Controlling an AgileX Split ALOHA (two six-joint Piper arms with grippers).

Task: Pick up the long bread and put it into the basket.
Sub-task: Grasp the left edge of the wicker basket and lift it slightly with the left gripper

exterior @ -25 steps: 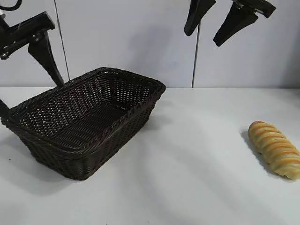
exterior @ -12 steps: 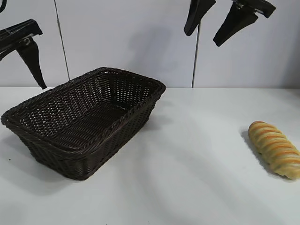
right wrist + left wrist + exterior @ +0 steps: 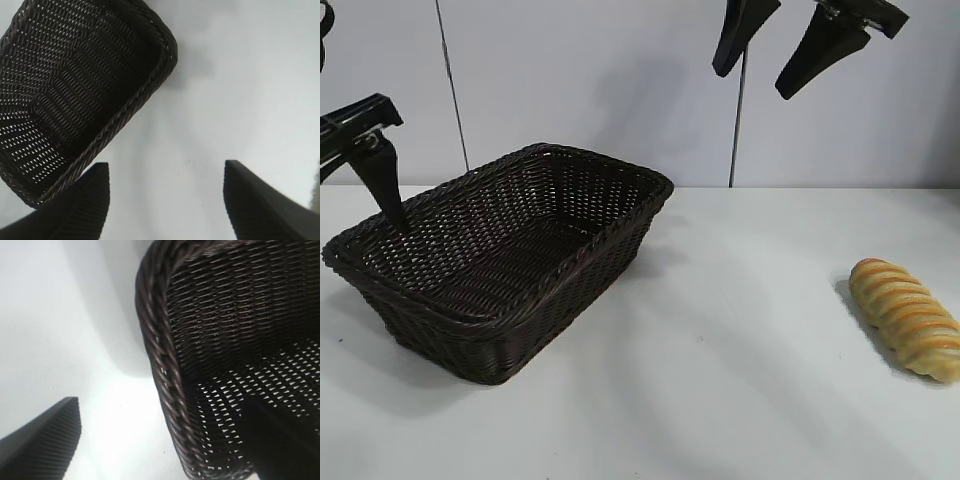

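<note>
The long bread (image 3: 907, 317), golden-yellow with orange-brown stripes, lies on the white table at the far right. The dark brown wicker basket (image 3: 582, 254) stands at the left and holds nothing. My left gripper (image 3: 162, 445) is open at the basket's left end and straddles its braided rim (image 3: 159, 355). One of its fingers (image 3: 380, 178) hangs over the basket's inside; the other is outside the rim. My right gripper (image 3: 752, 82) is open and empty, high above the table between basket and bread. It also shows in the right wrist view (image 3: 165, 170).
White table (image 3: 740, 380) with bare surface between basket and bread. A grey panelled wall stands behind. The bread lies close to the table's right edge of view. The right wrist view shows the basket's corner (image 3: 162, 47) below.
My left gripper has moved left and then down to the basket's left rim. The right gripper, basket and bread have not moved.
</note>
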